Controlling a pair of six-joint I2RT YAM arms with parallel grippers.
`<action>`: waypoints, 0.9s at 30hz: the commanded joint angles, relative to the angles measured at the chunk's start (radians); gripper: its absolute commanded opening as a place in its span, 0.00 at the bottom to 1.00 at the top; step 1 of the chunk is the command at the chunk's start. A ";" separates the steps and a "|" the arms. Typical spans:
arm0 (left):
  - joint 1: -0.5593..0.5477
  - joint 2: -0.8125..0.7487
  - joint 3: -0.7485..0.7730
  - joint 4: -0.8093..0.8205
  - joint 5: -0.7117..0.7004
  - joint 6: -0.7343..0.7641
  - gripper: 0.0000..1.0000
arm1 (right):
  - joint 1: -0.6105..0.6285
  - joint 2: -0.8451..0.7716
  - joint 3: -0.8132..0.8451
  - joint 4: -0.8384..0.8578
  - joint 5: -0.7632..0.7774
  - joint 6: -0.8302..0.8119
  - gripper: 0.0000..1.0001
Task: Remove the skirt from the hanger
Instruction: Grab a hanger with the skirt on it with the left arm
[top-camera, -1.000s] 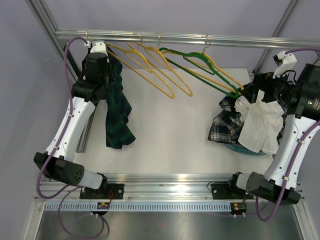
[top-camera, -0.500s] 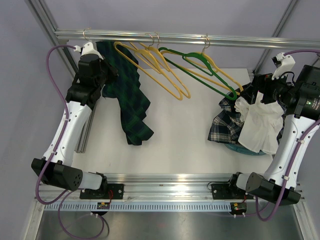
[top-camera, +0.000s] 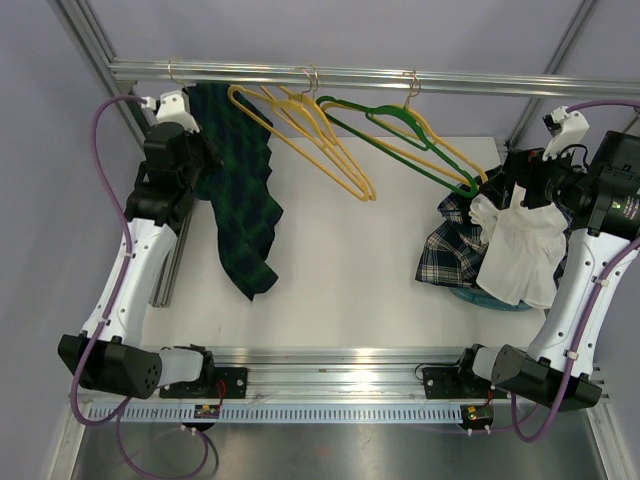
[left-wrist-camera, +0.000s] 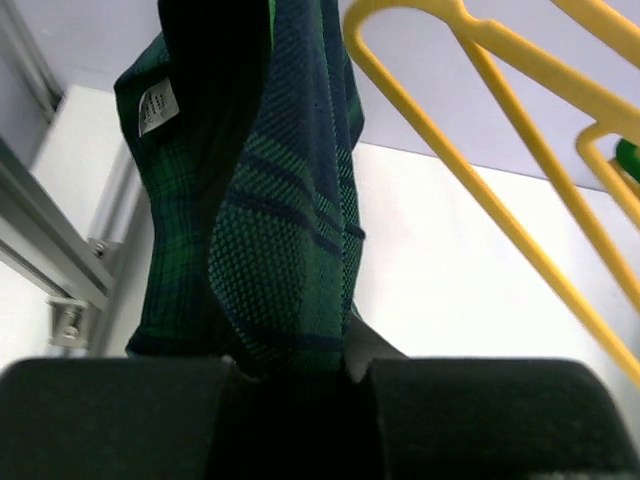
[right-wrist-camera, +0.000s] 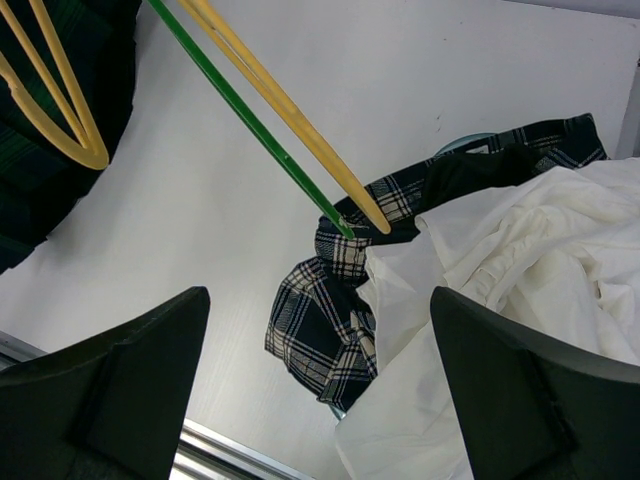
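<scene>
Left gripper (left-wrist-camera: 300, 365) is up at the rail (top-camera: 330, 75), far left corner of the table (top-camera: 340, 260). Wrist view shows its jaws pinched together on a fold of the skirt (top-camera: 235, 190), cloth running straight into the gap. Likely reason for the high grip: holding the cloth close to where it hangs gives control of the waist end for pulling it free.

Skirt: dark green and navy plaid, hanging from the left end of the rail, its hem trailing down toward the table's left side. The hanger carrying it is hidden by arm and cloth; cannot tell if the skirt is off it yet. Judged: removal in progress, not done.

Yellow hangers (top-camera: 300, 125) hang bare just right of the skirt, a green hanger (top-camera: 400, 140) further right, all tilted along the rail.

Right gripper (right-wrist-camera: 320, 400) has its fingers spread wide, holding nothing, poised above the clothes pile (top-camera: 500, 250) at the table's right edge: a white garment over a black-and-white check one, on something teal. Judged: parked clear, so the left arm has room.

Writing: a small white label (left-wrist-camera: 153, 108) sewn inside the skirt shows in the left wrist view; the print is too small to read. No brand visible elsewhere.
</scene>
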 joint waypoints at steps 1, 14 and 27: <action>0.013 -0.154 -0.063 0.353 -0.053 0.100 0.00 | -0.005 -0.017 0.032 0.017 -0.031 -0.008 1.00; 0.089 -0.240 -0.249 0.444 0.061 0.054 0.32 | -0.003 0.014 0.078 -0.020 -0.094 -0.024 1.00; 0.103 -0.272 -0.325 0.405 0.092 0.059 0.57 | -0.003 0.015 0.085 -0.020 -0.102 -0.018 0.99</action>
